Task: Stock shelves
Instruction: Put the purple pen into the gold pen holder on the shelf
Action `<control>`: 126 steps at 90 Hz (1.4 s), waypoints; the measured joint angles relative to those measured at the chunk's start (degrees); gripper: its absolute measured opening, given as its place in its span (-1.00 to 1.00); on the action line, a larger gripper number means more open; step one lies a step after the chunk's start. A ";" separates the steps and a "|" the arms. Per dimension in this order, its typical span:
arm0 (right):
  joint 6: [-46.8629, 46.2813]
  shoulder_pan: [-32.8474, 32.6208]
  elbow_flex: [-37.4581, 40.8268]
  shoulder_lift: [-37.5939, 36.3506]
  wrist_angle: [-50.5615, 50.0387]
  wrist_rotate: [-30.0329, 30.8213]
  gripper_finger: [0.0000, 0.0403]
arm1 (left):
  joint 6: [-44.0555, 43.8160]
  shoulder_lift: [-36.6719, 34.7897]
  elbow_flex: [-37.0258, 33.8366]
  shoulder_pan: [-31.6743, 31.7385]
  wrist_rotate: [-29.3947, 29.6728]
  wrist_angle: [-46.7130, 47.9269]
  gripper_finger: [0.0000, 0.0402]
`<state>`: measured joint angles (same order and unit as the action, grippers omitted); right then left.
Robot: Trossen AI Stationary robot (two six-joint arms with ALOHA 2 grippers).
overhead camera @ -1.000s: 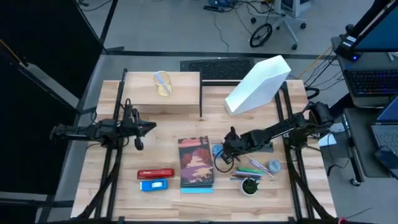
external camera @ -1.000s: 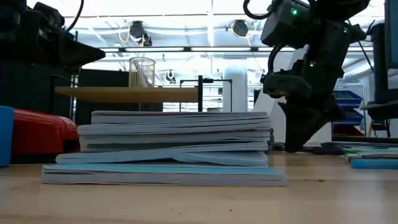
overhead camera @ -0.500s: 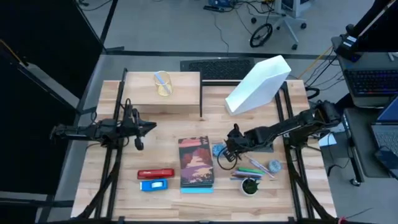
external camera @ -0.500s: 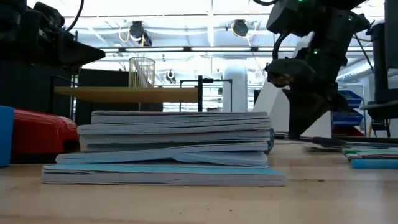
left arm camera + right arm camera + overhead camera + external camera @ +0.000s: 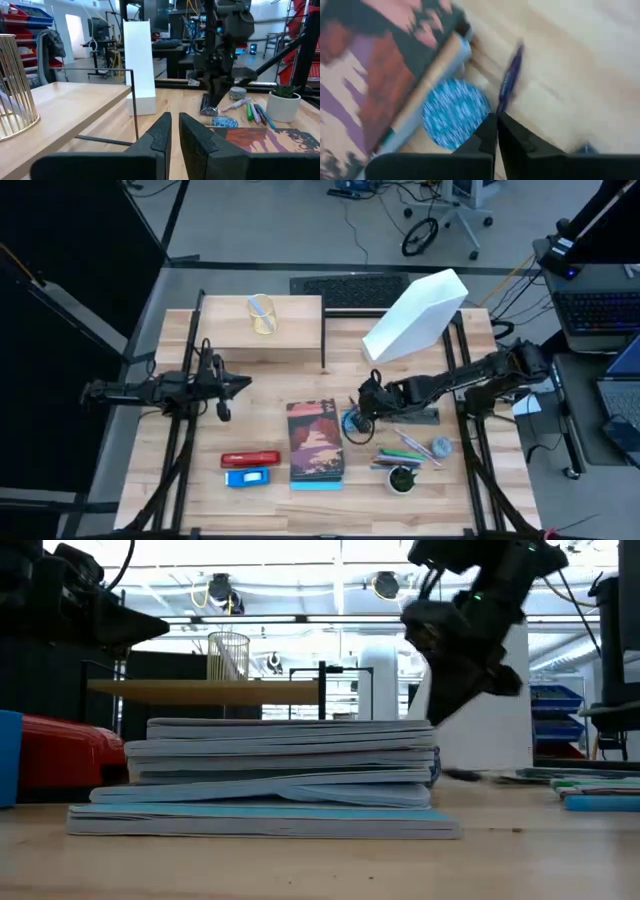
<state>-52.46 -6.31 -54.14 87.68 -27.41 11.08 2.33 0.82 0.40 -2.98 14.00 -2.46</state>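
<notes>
Right arm stretched low across table (image 5: 420, 475) toward centre, right end effector (image 5: 364, 402) angled down above surface, fingers (image 5: 492, 132) pressed together. Left arm parked at left edge, left end effector (image 5: 232, 385) level, fingers (image 5: 160, 132) nearly closed, narrow gap.

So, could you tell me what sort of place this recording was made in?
Probably a robotics lab or workshop: blue parts bins on racks, a rolling office chair and loose floor cables surround the table.
</notes>
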 joint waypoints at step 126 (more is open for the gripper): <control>0.34 8.73 -4.03 16.81 3.64 -2.27 -0.17 | -0.24 0.02 0.00 0.00 -0.02 -0.02 -0.89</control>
<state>-52.12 2.42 -58.17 104.49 -23.77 8.81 2.09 0.84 0.40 -2.98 13.98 -2.48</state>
